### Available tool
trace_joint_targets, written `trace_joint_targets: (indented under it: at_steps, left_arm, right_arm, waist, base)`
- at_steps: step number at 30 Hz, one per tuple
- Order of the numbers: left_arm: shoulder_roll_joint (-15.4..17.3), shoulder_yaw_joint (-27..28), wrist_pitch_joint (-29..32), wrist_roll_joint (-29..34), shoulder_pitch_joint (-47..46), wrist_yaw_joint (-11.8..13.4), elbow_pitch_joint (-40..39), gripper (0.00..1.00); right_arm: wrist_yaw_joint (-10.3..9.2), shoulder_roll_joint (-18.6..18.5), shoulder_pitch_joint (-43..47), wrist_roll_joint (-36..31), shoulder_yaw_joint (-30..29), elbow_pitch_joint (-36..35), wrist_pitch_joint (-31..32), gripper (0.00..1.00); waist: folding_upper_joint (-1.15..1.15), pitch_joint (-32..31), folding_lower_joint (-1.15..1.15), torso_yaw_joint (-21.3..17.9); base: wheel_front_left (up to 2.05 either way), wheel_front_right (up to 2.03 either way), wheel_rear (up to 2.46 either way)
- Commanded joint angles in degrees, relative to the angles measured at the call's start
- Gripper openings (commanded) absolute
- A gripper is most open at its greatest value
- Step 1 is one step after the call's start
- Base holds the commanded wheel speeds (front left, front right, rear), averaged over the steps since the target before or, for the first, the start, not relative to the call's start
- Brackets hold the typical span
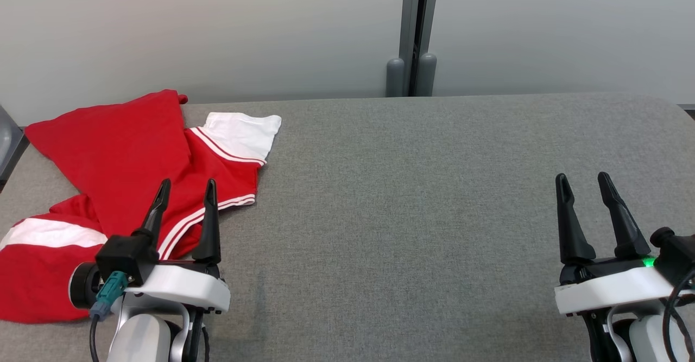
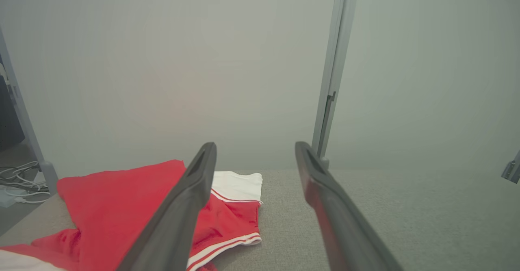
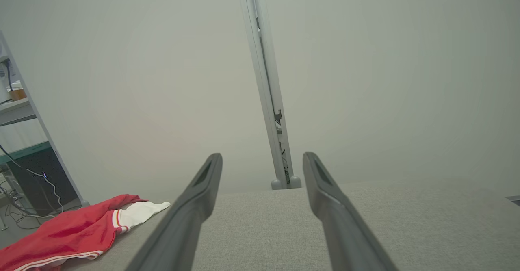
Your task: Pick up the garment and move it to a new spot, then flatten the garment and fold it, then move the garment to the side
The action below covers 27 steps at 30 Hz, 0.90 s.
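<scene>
While both pairs stand apart and hold nothing, my left fingers point(image 1: 209, 215) hang over the right side of the red and white garment point(image 1: 125, 150). It lies crumpled at the left end of the grey surface point(image 1: 407, 199) and reaches its far edge. My right fingers point(image 1: 567, 215) are well apart from it, with bare surface between us up to the pale wall point(image 1: 244, 25).

Garment point(image 1: 125, 188) lies on table's point(image 1: 412, 215) far-left corner
</scene>
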Motion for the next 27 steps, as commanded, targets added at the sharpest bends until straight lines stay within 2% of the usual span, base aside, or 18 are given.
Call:
trace_joint_targets:
  at_steps: [1, 11, 27]
  left_arm:
    - [0.31, -0.19, -0.57, 1.13, 0.54, 0.26, -0.25, 1.0]
    - [0.34, -1.02, -2.01, 4.72, 0.34, 0.5, -0.12, 1.0]
    - [0.33, -0.94, -1.92, 3.58, -0.33, 0.76, 0.01, 1.0]
  right_arm:
    - [0.27, -0.41, 0.15, -1.15, -0.05, -0.3, -0.62, 1.0]
    - [0.28, -0.72, -0.11, -4.61, -0.15, -0.26, -1.14, 1.0]
    - [0.27, -1.04, -0.5, -3.86, 0.4, -0.91, -1.15, 1.0]
  waist:
    - [0.0, -0.05, 0.0, 0.04]
    - [0.0, -0.01, 0.0, 0.29]
    - [0.0, 0.73, 0.0, 0.54]
  base:
    - [0.0, 0.0, 0.0]
    - [0.0, 0.0, 0.0]
    - [0.0, 0.0, 0.0]
